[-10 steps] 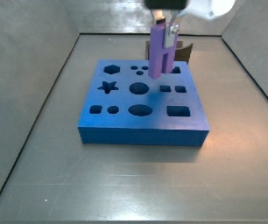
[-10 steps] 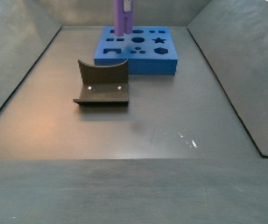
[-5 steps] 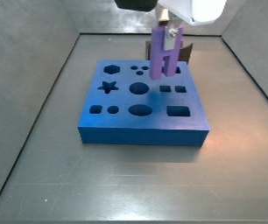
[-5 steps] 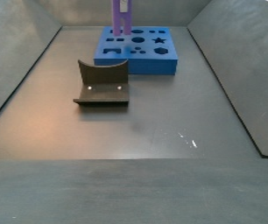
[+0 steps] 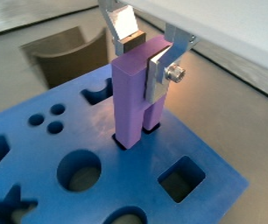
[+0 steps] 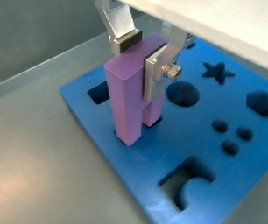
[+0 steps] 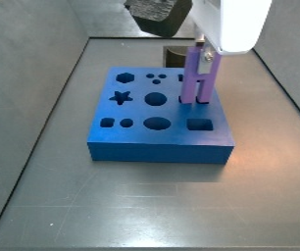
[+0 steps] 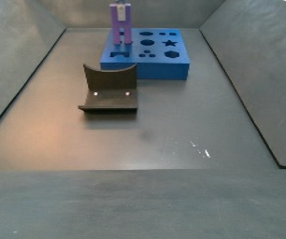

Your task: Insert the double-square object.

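one peg (image 5: 134,96), light purple, is clamped near its top by the gripper (image 5: 144,54), w/ its foot just over the slots of the blue block (image 5: 207,214). peg should be kept upright & pressed straight down; jaws shouldn't be opened til it's seated.

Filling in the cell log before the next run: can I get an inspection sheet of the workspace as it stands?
Surface: grey metal floor, bare around the pieces.
Job's things: double-square object upright, lower end just over the slots of the blue block.
Clutter: dark brown curved block, apart from the blue block.
Grippers: gripper above the blue block, fingers closed on the peg near its top.
Cables: nothing seen.
Surroundings: grey walls.
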